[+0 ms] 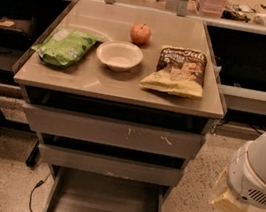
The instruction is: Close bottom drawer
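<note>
Bottom drawer (106, 202) pulled out; gripper (228, 199) to its right, apart.

The table (101, 81) carried a green bag (64, 46) near its left edge, a bowl (119, 55) mid-top, an apple (140, 34) toward the back and a chip bag (178, 71) near its right edge, with the gripper (229, 199) low beyond that edge.
</note>
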`<action>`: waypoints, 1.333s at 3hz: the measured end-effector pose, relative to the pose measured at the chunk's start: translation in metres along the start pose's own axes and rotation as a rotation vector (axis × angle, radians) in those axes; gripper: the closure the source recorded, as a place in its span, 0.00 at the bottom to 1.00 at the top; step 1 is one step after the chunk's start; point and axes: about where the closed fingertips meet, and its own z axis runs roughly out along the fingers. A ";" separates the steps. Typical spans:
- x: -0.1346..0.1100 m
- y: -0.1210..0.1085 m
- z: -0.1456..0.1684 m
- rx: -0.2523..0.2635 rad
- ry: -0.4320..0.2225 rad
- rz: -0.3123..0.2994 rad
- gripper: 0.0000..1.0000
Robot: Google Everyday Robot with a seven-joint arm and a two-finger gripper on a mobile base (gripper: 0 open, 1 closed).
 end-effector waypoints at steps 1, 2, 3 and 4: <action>0.003 0.012 0.042 -0.057 -0.040 0.015 1.00; 0.011 0.028 0.130 -0.174 -0.065 0.066 1.00; 0.018 0.036 0.209 -0.273 -0.079 0.109 1.00; 0.018 0.036 0.208 -0.272 -0.079 0.109 1.00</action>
